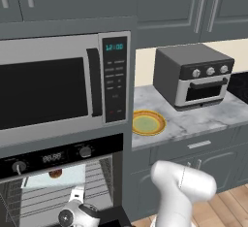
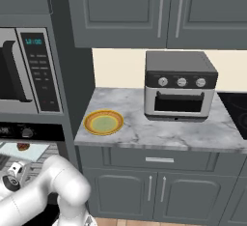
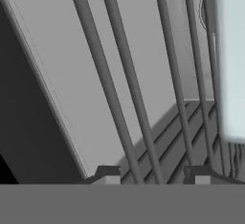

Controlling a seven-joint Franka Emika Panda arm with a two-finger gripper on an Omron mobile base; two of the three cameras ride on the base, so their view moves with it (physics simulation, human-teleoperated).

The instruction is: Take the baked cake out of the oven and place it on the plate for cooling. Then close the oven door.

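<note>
Two risks looming: snagging the wire rack, nudging the cake off target.

Going left to right: sitting deep inside the open oven on a pale blue-grey tray, the baked cake, small and dark reddish-brown, well above and behind the gripper. Hovering low at the oven mouth with fingertips spread apart and pinching nothing, pointing along the rack wires in the hand view, tray edge blurred at the right. Possibly catching a finger between wires if pushing forward at this height; possibly shoving the tray or tipping the cake if rising too late. Waiting well apart on the marble counter, the plate, just beside the microwave, left of the toaster oven. Still needing closing afterwards: the oven door, hidden below frame.
</note>
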